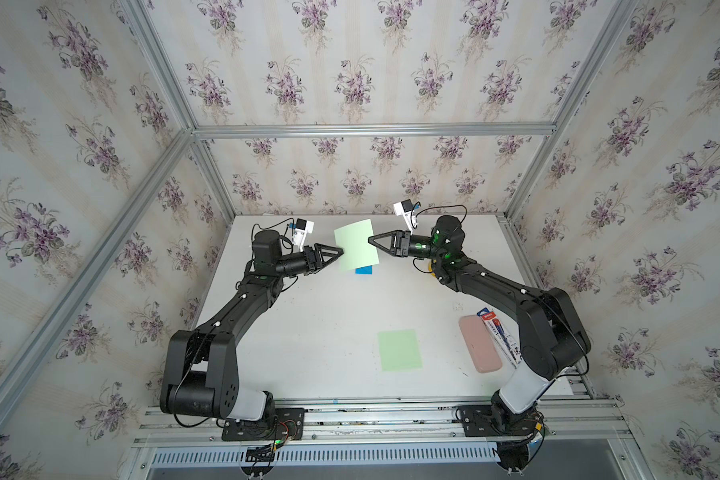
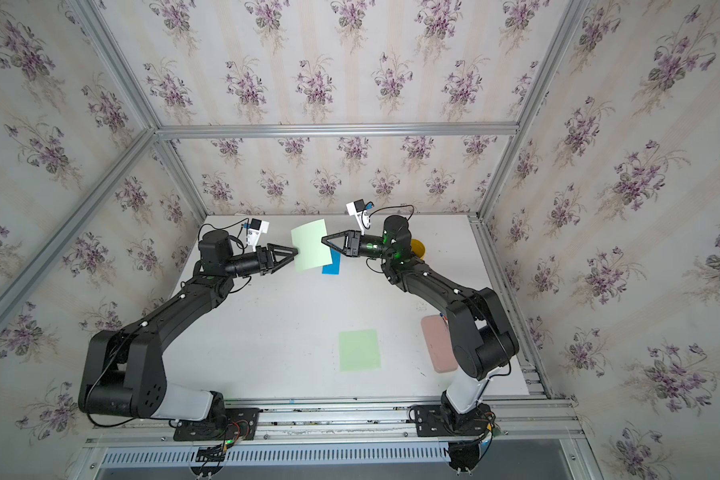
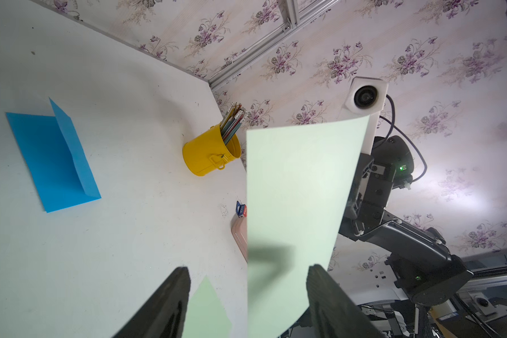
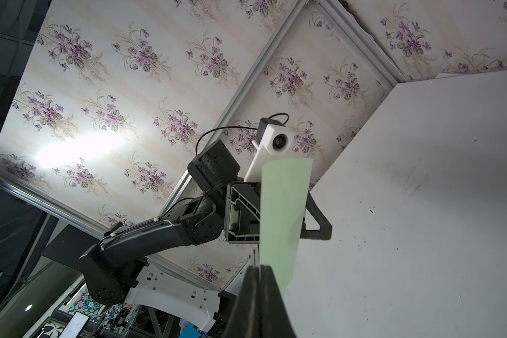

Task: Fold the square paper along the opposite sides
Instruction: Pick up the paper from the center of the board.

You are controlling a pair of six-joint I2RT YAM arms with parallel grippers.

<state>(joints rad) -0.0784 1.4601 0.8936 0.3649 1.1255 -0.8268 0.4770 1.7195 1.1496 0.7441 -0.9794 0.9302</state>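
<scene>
Green sheet [image 1: 356, 245]: pale square paper held clear of the white table [image 1: 308, 332] over its far part, between the two arms, slightly curved and unfolded; seen in both top views [image 2: 310, 246] and both wrist views [image 3: 296, 190] [image 4: 284, 210].
Right gripper [image 1: 371, 240]: jaws closed flat together, pinching the sheet's edge on its own side; the right wrist view shows the paper caught at the fingertips [image 4: 258, 267].
Left gripper [image 1: 341, 251]: jaws spread wide at the sheet's opposite edge, gripping nothing; the left wrist view [image 3: 248, 267] shows that edge standing between the fingers. Whether either finger touches the paper cannot be told.
Blue paper [image 3: 53, 158]: folded, one flap standing up, lying on the table under the raised sheet, which partly hides it from above [image 2: 331, 266].
Second green sheet [image 1: 400, 350]: flat on the table, nearer the arm bases.
Yellow pot [image 3: 211, 153]: upright, holding pencils, beside the right arm.
Pink case [image 1: 479, 343]: lying by the right arm, a pen box [image 1: 499, 332] alongside it.
</scene>
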